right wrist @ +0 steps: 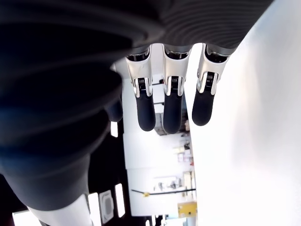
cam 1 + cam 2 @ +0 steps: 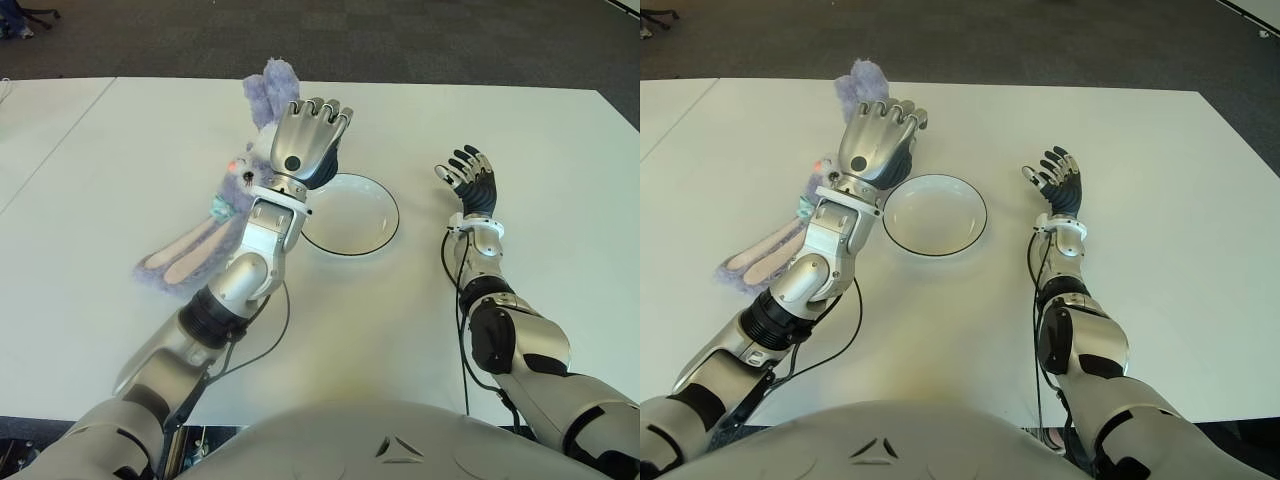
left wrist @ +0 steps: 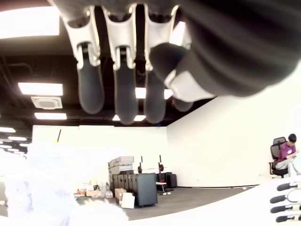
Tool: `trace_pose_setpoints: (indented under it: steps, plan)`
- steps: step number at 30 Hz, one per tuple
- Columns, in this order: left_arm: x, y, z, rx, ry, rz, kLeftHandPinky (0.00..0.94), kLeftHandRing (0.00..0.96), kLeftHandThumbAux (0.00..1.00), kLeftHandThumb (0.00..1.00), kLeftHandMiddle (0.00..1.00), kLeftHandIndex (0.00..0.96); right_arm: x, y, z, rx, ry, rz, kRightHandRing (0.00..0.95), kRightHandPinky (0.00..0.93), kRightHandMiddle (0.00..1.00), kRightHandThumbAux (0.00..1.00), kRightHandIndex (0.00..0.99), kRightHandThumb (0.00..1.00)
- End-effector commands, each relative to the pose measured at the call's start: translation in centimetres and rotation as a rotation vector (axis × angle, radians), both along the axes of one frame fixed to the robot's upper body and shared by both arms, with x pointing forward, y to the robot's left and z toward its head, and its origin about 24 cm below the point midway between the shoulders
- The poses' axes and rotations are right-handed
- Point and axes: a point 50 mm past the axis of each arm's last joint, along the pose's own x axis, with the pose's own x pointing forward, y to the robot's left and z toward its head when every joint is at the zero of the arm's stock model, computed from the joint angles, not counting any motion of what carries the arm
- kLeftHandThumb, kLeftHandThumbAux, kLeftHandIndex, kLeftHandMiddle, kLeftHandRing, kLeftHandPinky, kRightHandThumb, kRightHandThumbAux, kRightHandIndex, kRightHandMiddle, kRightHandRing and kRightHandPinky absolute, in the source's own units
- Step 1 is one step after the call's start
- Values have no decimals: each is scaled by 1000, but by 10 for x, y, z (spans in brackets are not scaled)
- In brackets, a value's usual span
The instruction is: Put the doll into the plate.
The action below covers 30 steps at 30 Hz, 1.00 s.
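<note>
The doll is a purple plush bunny lying on the white table, just left of the plate. Its head and one fluffy end show past my left forearm, which hides its middle. The white plate with a dark rim holds nothing. My left hand hovers above the doll at the plate's left edge. In the left wrist view its fingers hang relaxed with nothing in them, and the doll is a pale blur beneath. My right hand shows right of the plate, fingers loose and empty.
A second white table adjoins on the left, with a seam between. Dark carpet lies beyond the far edge. A black cable loops beside my left arm. In the left wrist view a person sits far off on a chair.
</note>
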Motion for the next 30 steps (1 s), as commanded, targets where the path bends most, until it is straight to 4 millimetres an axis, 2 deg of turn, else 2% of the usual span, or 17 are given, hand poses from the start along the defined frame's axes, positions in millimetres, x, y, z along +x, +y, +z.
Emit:
trace_pose_setpoints:
  steps: [1,3,4,5,6,7,8,9,12,13,15,23,30]
  plan:
    - [-3,7,-9,27,-18,26,859,815,665,852,560,402,-78,26,-101,163,461,4,221,236,225,855,172,81]
    - [-5,19,-16,19,-42,64,821,804,663,852,598,414,-78,27,-101,170,457,7,219,226,227,868,176,80]
    - [-6,24,-20,23,-48,84,724,707,694,723,566,409,-78,27,-101,170,456,8,212,216,218,874,173,67]
    - [-7,31,-25,35,-45,113,699,682,703,691,558,408,-78,27,-101,168,456,9,210,213,215,875,172,62]
    - [-8,35,-29,42,-43,132,592,485,524,416,326,187,-78,27,-101,167,457,10,208,215,212,875,171,60]
    - [-8,36,-30,57,-27,162,574,451,494,368,287,149,-78,27,-101,165,457,10,208,215,211,875,170,59]
    - [-7,36,-30,66,-16,183,200,120,387,252,71,37,-78,27,-101,163,458,11,208,220,209,876,168,57]
    - [-7,36,-30,70,-10,195,104,36,360,222,17,9,-78,27,-101,162,458,10,208,222,208,877,167,57]
    - [-7,41,-34,87,12,242,5,1,306,198,0,0,-78,27,-101,164,458,11,206,216,204,874,165,57]
    - [-7,47,-36,97,26,270,2,0,302,197,0,0,-78,27,-101,163,458,12,206,216,204,874,164,57]
    - [-5,59,-40,113,54,315,0,0,231,170,0,0,-78,27,-101,160,459,14,201,214,201,870,158,58]
    - [1,89,-52,122,120,396,0,0,157,138,0,0,-78,27,-101,163,462,13,201,215,200,867,153,61]
    - [-2,102,-59,106,140,434,0,0,137,142,0,0,-78,27,-101,155,468,14,194,208,193,869,148,58]
